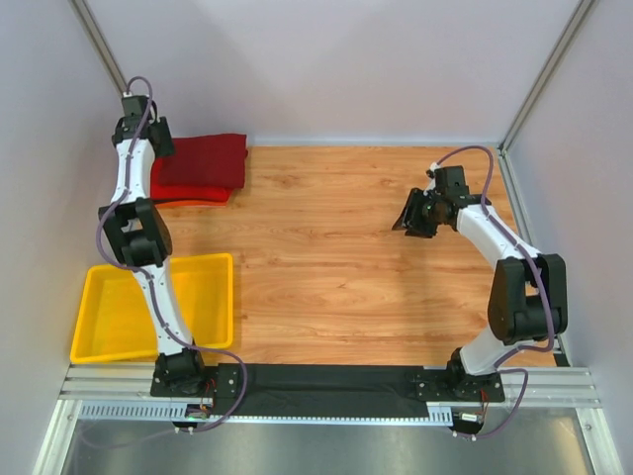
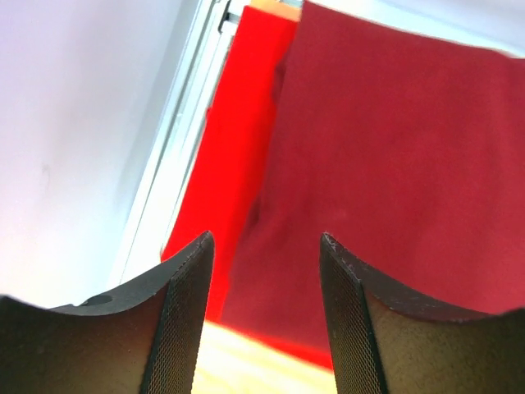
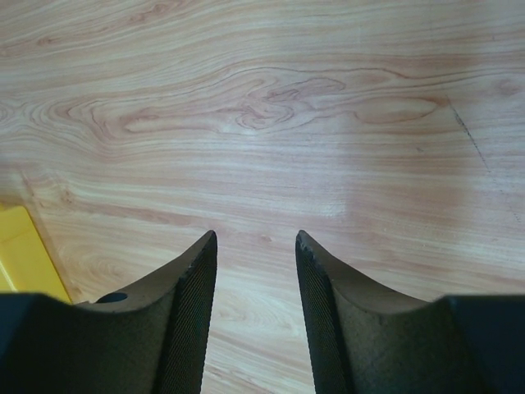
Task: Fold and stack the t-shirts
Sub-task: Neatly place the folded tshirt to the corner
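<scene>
**Stack.** The dark maroon cloth t-shirt [image 1: 203,163], folded into a flat rectangle, lies on top of the brighter red cloth t-shirt [image 2: 238,139]. In the left wrist view the red one shows as a strip along one side and along the near edge. Both sit in the far-left corner of the wood-grain surface [image 1: 336,257], close to the wall. Edges are roughly aligned and the top face looks smooth, but the left end of the stack is hidden behind the arm.

**Left end effector** [image 2: 267,242]. It hovers over the left end of the stack with its fingers spread and nothing between them. No cloth is pinched.

**Right end effector** [image 3: 256,238]. It is well away from the shirts, over bare wood on the right half of the surface. Its fingers are apart and it holds nothing.

**Other.** The yellow plastic tray [image 1: 109,317] is at near left. No shirt is visible in it.

**Progress (judgement).**
- Done: both shirts look folded, and one is stacked on the other.
- No unfolded garment is visible anywhere on the surface.
- Left: at most backing the left arm away from the pile, plus perhaps a small tidy of the edges.
- The task reads as essentially complete.
</scene>
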Action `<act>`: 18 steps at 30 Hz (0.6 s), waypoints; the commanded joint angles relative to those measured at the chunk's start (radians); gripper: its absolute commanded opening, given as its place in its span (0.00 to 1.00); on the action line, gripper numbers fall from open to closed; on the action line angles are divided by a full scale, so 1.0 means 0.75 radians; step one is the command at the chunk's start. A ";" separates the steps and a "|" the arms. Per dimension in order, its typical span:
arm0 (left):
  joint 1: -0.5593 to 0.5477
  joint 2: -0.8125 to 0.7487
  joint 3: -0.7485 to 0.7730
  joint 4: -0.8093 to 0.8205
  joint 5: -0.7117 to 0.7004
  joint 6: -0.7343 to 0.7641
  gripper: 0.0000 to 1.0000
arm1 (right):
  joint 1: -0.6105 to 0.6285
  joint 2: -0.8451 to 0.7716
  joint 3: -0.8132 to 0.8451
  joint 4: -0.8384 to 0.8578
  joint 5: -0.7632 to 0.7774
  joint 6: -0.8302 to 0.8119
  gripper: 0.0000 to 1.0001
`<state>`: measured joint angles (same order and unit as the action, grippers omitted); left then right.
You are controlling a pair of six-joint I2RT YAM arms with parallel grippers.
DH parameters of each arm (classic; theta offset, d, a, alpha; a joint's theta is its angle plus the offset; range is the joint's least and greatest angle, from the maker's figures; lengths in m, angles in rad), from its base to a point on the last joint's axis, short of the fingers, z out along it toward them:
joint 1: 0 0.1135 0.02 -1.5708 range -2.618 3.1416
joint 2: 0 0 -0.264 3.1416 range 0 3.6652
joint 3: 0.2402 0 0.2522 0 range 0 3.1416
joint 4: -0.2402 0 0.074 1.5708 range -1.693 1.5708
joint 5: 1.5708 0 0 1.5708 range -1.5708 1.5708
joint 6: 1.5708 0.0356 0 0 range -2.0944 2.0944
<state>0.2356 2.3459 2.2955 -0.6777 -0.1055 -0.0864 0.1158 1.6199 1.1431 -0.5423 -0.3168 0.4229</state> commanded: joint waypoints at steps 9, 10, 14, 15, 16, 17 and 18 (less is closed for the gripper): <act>-0.207 -0.591 -0.428 -0.011 0.480 -0.208 0.59 | 0.017 -0.292 0.028 -0.175 -0.030 -0.007 0.82; -0.234 -0.695 -0.491 0.006 0.551 -0.220 0.61 | 0.024 -0.359 0.026 -0.189 -0.007 -0.012 0.86; -0.446 -0.939 -0.804 0.030 0.648 -0.188 0.96 | 0.028 -0.548 -0.013 -0.263 0.032 -0.020 1.00; -0.490 -0.982 -0.843 0.008 0.654 -0.155 0.99 | 0.030 -0.591 -0.023 -0.271 0.034 -0.022 1.00; -0.530 -1.065 -0.876 -0.004 0.652 -0.124 0.99 | 0.030 -0.674 -0.059 -0.283 0.038 -0.022 1.00; -0.598 -1.111 -0.937 -0.017 0.666 -0.112 0.99 | 0.030 -0.718 -0.076 -0.289 0.044 -0.022 1.00; -0.627 -1.160 -0.976 -0.017 0.680 -0.112 0.99 | 0.032 -0.758 -0.096 -0.304 0.052 -0.024 1.00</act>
<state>-0.1692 1.6039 1.6268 -0.6781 0.3225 -0.2077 0.1345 1.1397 1.1080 -0.7151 -0.3065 0.4179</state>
